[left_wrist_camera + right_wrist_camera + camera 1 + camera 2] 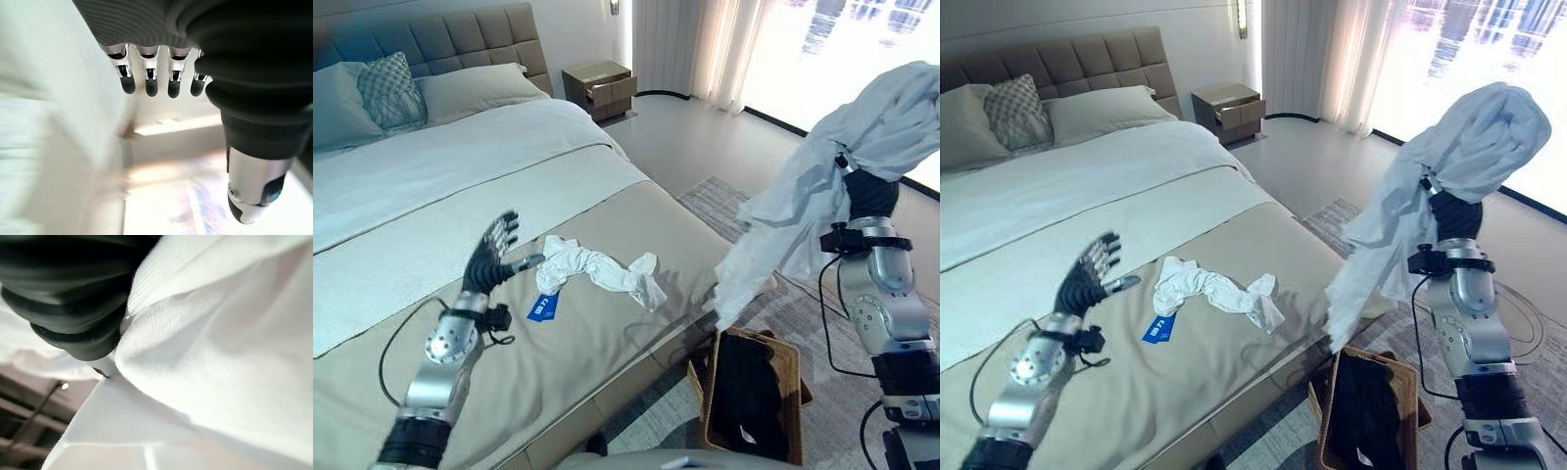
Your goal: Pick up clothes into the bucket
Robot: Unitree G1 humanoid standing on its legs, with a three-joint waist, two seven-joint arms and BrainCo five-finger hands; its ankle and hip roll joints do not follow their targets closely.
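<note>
Fingers (148,85) of the left hand (493,253) straight and spread, holding nothing, raised over the bed (460,196). Right hand's fingers hidden under cloth: cannot tell. Nearest, wicker bucket (790,392) on the rug, dark clothing inside. Above it, white shirt (842,166) draped over the raised right hand (869,196). Farther, crumpled white garment (597,266) on the bed, blue tag (543,307) beside.

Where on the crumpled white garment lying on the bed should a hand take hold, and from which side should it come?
Probably the bunched end of the white garment, next to the blue tag. That end is heaped thickest, so curled fingers could gather folds there, and it lies nearest the open left hand. Coming down from above suits best, since the cloth lies flat on the bed.
</note>
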